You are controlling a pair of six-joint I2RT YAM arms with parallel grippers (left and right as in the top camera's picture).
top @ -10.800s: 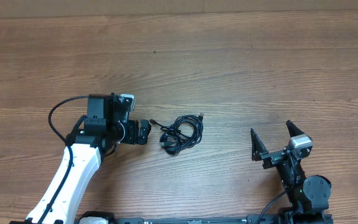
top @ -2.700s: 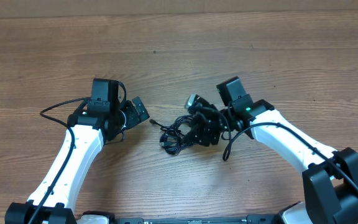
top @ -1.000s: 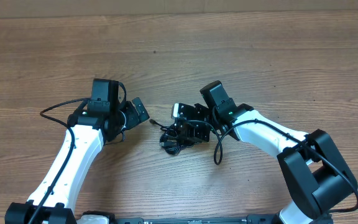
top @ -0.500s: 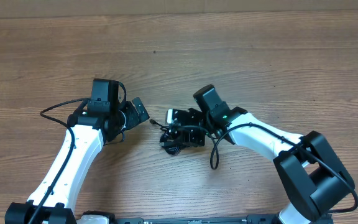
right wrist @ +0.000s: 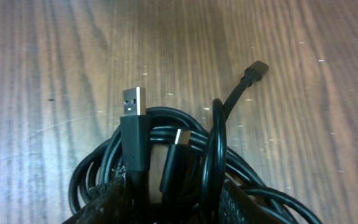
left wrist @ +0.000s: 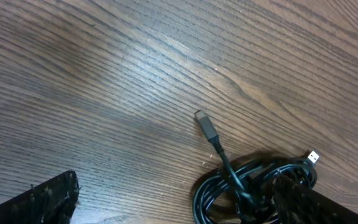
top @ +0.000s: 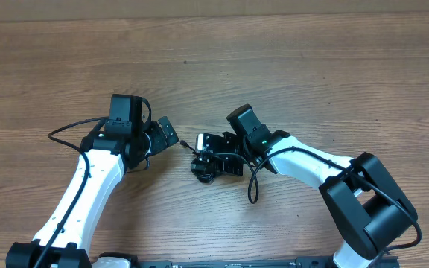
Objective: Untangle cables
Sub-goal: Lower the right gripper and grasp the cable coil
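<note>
cables (top: pixel 202 170) on table (top: pixel 311 74), beneath right pincer (top: pixel 216 155)

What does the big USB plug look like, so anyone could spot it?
On the wooden table, find the coiled black cables. The USB plug lies across that coil. Unlike the slim dark plug poking out, it is wide, flat, silver-tipped.

Wood-grain table (top: pixel 311 59) w/ black cables (right wrist: pixel 134 146) bundled near ctr, lying on it.
</note>
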